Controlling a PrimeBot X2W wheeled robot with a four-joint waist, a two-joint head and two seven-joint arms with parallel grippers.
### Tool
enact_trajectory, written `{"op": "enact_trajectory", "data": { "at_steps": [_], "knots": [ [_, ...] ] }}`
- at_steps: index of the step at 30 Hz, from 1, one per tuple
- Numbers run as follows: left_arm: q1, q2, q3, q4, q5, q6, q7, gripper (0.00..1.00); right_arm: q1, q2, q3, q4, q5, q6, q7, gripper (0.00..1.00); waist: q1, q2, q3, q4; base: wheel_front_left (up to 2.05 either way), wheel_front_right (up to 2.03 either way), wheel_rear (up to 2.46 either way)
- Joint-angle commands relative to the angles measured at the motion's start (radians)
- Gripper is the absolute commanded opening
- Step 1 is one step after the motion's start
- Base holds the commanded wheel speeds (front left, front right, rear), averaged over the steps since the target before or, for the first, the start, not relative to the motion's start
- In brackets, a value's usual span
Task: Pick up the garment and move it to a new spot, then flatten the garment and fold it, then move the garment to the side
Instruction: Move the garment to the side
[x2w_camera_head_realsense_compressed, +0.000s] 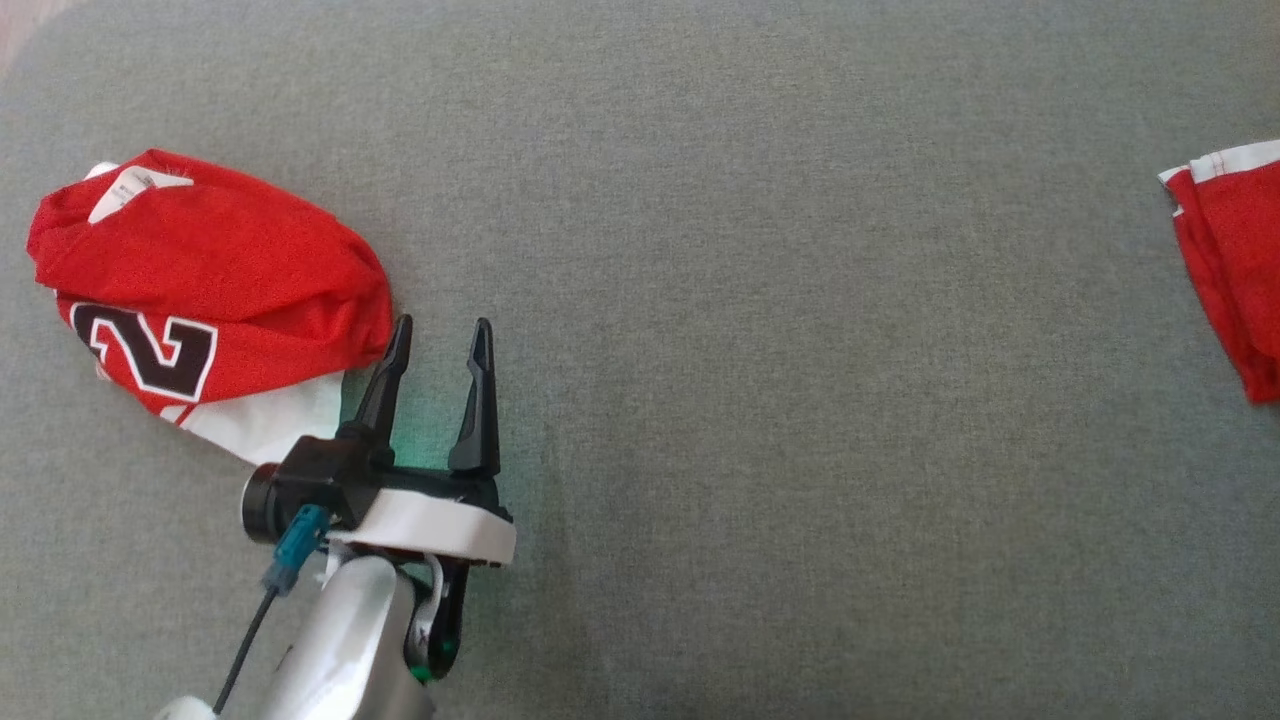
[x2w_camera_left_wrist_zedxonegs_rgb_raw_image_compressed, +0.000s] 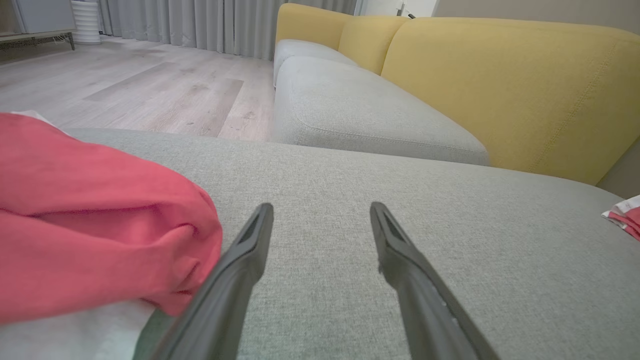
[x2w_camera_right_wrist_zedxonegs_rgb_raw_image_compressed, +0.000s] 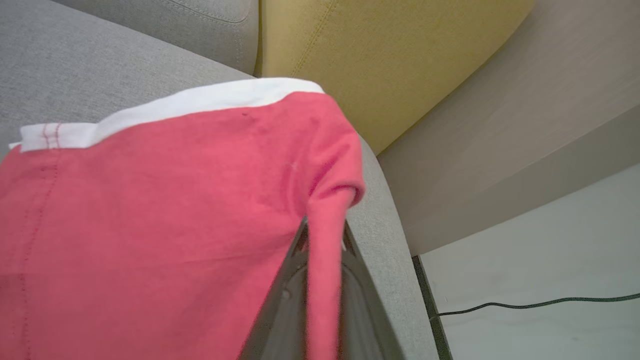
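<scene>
Two red garments on one grey cushion (x2w_camera_head_realsense_compressed: 800, 350). Bunched garment (x2w_camera_head_realsense_compressed: 210, 260), marked with one black-and-white 2 and trimmed white, lies near the cushion's left edge. Second garment (x2w_camera_head_realsense_compressed: 1235, 270), white-hemmed, hangs at the right edge, one fold pinched by the right end effector (x2w_camera_right_wrist_zedxonegs_rgb_raw_image_compressed: 324, 237), both fingers clamped on it. Left end effector (x2w_camera_head_realsense_compressed: 443, 330) rests just beside the bunched garment, two fingers spread apart, holding nothing. Beyond, three yellow back cushions (x2w_camera_left_wrist_zedxonegs_rgb_raw_image_compressed: 500, 85).

Grey sofa (x2w_camera_head_realsense_compressed: 800, 300) with yellow backs (x2w_camera_left_wrist_zedxonegs_rgb_raw_image_compressed: 500, 90).
A wood floor (x2w_camera_left_wrist_zedxonegs_rgb_raw_image_compressed: 150, 85) meets grey curtains (x2w_camera_left_wrist_zedxonegs_rgb_raw_image_compressed: 200, 25) beyond the seat's far edge; a black cable (x2w_camera_right_wrist_zedxonegs_rgb_raw_image_compressed: 525, 303) lies on pale floor.
</scene>
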Motion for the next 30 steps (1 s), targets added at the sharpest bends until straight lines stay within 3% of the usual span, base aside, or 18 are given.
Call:
{"op": "enact_trajectory", "data": {
  "at_steps": [1, 2, 10, 15, 24, 30],
  "knots": [
    [-0.024, 0.007, 0.041, -0.023, 0.006, -0.003, -0.01, 1.0, 0.019, -0.014, -0.006, -0.04, -0.01, 0.007, 0.007, 0.0, -0.0001, 0.0, -0.002, -0.001, 0.0, 0.0, 0.0],
    [-0.023, 0.007, 0.041, -0.022, 0.007, -0.003, -0.01, 1.0, 0.022, -0.007, -0.011, -0.044, -0.013, 0.007, 0.011, 0.97, -0.0001, 0.0, -0.005, -0.002, 0.0, 0.0, 0.0],
    [-0.009, 0.007, 0.052, -0.018, 0.006, -0.003, -0.01, 1.0, 0.026, 0.068, -0.038, -0.116, -0.008, 0.007, 0.003, 1.0, -0.0001, 0.0, -0.052, -0.016, 0.0, 0.0, 0.0],
    [0.01, 0.007, 0.062, -0.025, 0.007, -0.002, -0.01, 1.0, 0.029, 0.16, -0.025, -0.231, 0.03, 0.007, -0.026, 1.0, -0.0001, 0.0, -0.111, -0.032, 0.0, 0.0, 0.0],
    [0.051, 0.007, 0.079, -0.05, 0.014, 0.001, -0.01, 1.0, 0.099, 0.354, 0.08, -0.542, 0.232, 0.007, -0.033, 1.0, -0.0001, 0.0, -0.212, -0.056, 0.0, 0.0, 0.0],
    [0.078, 0.007, 0.083, -0.056, 0.013, 0.0, -0.01, 1.0, 0.234, 0.46, 0.13, -0.729, 0.366, 0.007, -0.057, 1.0, -0.0001, 0.0, -0.247, -0.057, 0.0, 0.0, 0.0]
  ]
}}
